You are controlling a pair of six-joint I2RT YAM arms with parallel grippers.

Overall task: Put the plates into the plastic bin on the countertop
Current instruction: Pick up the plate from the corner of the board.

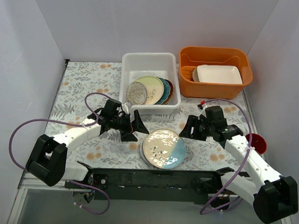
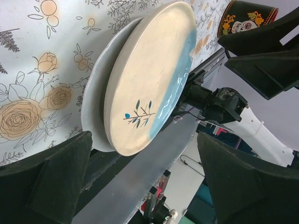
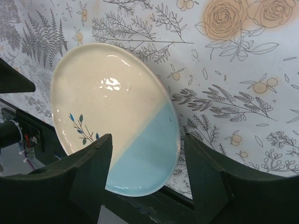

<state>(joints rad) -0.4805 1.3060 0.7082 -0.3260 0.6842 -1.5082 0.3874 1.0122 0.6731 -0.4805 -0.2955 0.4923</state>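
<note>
White walls close off a table [image 1: 76, 89] printed with grey leaves and small orange flowers. At the far middle of it stands the plastic bin [image 1: 148, 56], and four plates lean together inside, toward its near wall: a speckled plate [image 1: 136, 93] at the left, then a cream plate [image 1: 151, 87], a teal plate [image 1: 165, 91] and a red-brown plate [image 1: 170, 89] at the right. Just right of the bin is an orange tub [image 1: 216, 56] with a white rectangular dish [image 1: 218, 74] in it.

At the middle of the table's near edge lies a short stack. Its top is a cream and light blue plate [image 1: 163, 148] with a small sprig painted on it, resting on a white plate [image 2: 93, 107] whose edge shows at the left.

The left arm [image 1: 84, 131] reaches in from the left, and the left jaws are spread wide and hold nothing, just left of the stack. The right arm [image 1: 247, 156] comes in from the right. The right jaws are also spread wide and hold nothing, just right of the stack. Both wrist views show the stacked plates between the parted fingers, untouched. A small red cup [image 1: 258, 142] sits by the table's right edge.
</note>
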